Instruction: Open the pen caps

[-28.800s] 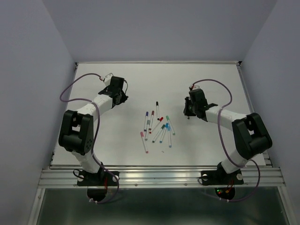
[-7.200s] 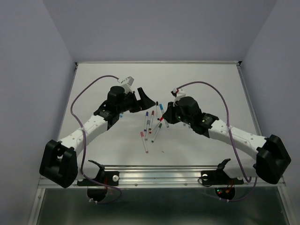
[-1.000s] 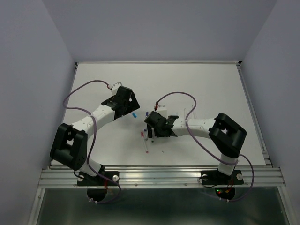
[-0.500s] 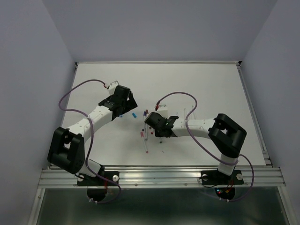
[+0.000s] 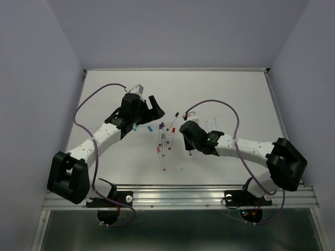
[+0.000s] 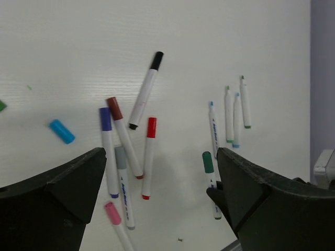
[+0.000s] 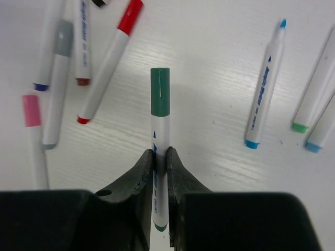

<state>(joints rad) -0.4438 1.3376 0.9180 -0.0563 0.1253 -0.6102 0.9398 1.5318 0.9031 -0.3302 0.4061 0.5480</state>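
Observation:
My right gripper [image 7: 160, 154] is shut on the white barrel of a pen whose dark green cap [image 7: 160, 91] points away from the fingers, just above the table. The same green-capped pen [image 6: 209, 166] shows beside the left gripper's right finger. Several capped pens [image 5: 165, 137] lie in a loose cluster left of it: red [image 7: 111, 56], grey [image 7: 57, 78], pink [image 7: 32, 119], black [image 6: 146, 88], purple [image 6: 107, 150]. My left gripper [image 6: 161, 157] hangs wide open above that cluster, holding nothing. From above, the left gripper [image 5: 157, 109] and right gripper [image 5: 188, 138] flank the pens.
Three uncapped pens [image 6: 230, 112] lie side by side right of the cluster, one with a blue tip [image 7: 266, 89]. A loose blue cap [image 6: 62, 130] rests on the white table to the left, also seen from above [image 5: 134, 128]. Grey walls close in the table.
The right gripper closed on the green-capped pen and shifted right, away from the cluster. The left arm swung forward and right, bringing its open gripper over the pens.

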